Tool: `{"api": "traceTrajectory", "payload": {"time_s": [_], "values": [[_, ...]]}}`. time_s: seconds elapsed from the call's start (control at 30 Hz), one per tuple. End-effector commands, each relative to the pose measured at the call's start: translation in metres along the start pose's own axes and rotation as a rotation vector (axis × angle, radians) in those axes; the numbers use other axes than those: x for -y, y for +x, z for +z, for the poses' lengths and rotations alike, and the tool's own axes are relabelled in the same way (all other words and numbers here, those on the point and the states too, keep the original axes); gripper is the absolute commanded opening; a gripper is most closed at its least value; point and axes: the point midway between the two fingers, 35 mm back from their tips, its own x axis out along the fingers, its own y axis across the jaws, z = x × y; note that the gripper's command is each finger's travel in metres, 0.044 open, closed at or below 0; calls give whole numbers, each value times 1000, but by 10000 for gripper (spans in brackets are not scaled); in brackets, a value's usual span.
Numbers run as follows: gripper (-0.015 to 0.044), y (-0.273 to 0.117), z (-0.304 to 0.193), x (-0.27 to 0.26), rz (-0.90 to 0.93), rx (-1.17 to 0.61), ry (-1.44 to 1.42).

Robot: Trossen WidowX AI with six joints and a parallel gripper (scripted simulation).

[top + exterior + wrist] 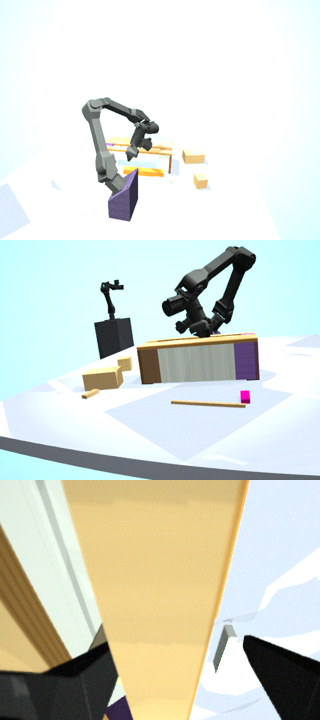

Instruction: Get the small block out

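The box (170,165) (196,364) stands upright, with a brown section (149,366) at one end and a purple section (245,360) at the other. My gripper (129,158) (204,335) (184,640) is open and empty, pointing down at the box's top and clear front. In the wrist view a wide tan strip (155,580) passes between the fingers in the picture; contact cannot be told. I cannot make out a block on the shelf. A magenta block (245,396) lies on the table behind the box; whether it is the task's block is unclear.
An orange bar (143,172) lies along the box's front. A larger tan block (194,158) (100,380) and a tan cube (200,181) (125,363) stand beyond the brown end. A thin stick (208,404) and a short stick (90,393) lie behind.
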Motion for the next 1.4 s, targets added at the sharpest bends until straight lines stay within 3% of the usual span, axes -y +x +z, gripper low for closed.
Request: {"api": "traceTrajectory", "payload": {"time_s": [0.0, 1.37], "values": [[400, 2, 0, 2, -5, -5, 6], [400, 9, -18, 4, -5, -6, 6]]}}
